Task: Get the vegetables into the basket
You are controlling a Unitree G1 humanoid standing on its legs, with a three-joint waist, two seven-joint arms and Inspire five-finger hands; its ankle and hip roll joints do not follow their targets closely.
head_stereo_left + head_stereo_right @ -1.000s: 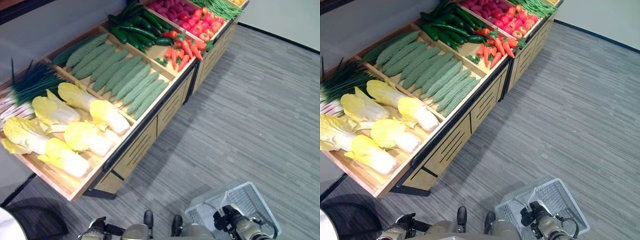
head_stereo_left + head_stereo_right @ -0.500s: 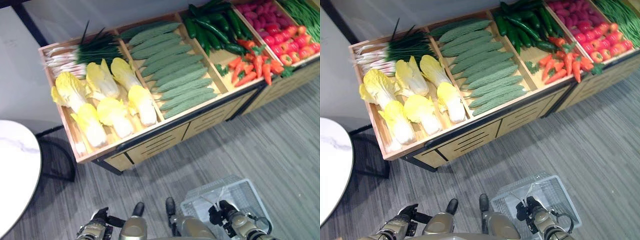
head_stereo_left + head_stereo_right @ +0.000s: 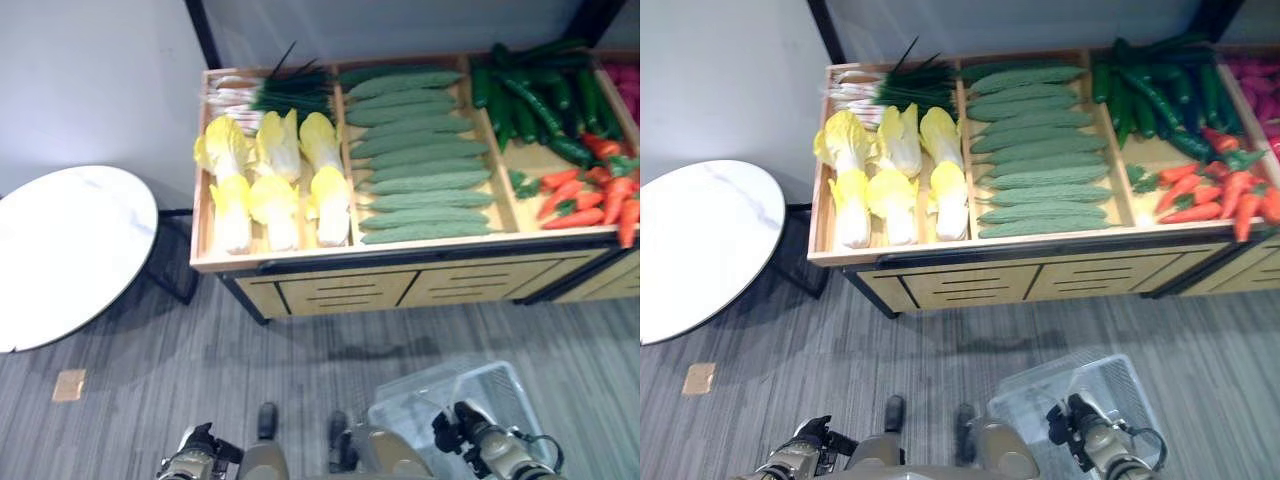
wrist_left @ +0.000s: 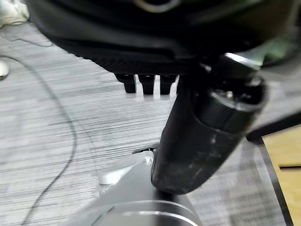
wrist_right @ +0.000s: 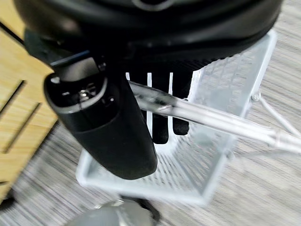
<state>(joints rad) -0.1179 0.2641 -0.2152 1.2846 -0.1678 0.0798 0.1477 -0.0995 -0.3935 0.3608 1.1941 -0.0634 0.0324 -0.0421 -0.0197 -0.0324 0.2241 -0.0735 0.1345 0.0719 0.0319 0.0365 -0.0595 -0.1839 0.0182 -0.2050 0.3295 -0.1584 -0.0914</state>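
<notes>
- No legible writing is seen on the wooden stand (image 3: pixel 400 285).
- Pale yellow cabbages (image 3: pixel 275 185), ridged green gourds (image 3: pixel 420 150) and orange carrots (image 3: pixel 590 195) are laid in its compartments.
- The white mesh basket (image 5: pixel 221 141) is hung by its metal handle (image 5: pixel 197 113) in the curled right hand (image 5: pixel 103 122).
- The left hand (image 4: pixel 197 136) is held low, fingers spread, holding nothing.

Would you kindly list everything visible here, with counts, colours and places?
Napa cabbages: six, yellow-white, leftmost bin.
Scallions: one bunch, green-white, behind the cabbages.
Bitter gourds: about nine, green, second bin.
Cucumbers: a pile, dark green, third bin, rear.
Carrots: a pile, orange, third bin, front.
Display stand: one, wooden.
Round table: one, white, left.
Basket: one, clear, hung from the right hand.
Right hand: curled round the basket's handle.
Left hand: low, holds nothing.
</notes>
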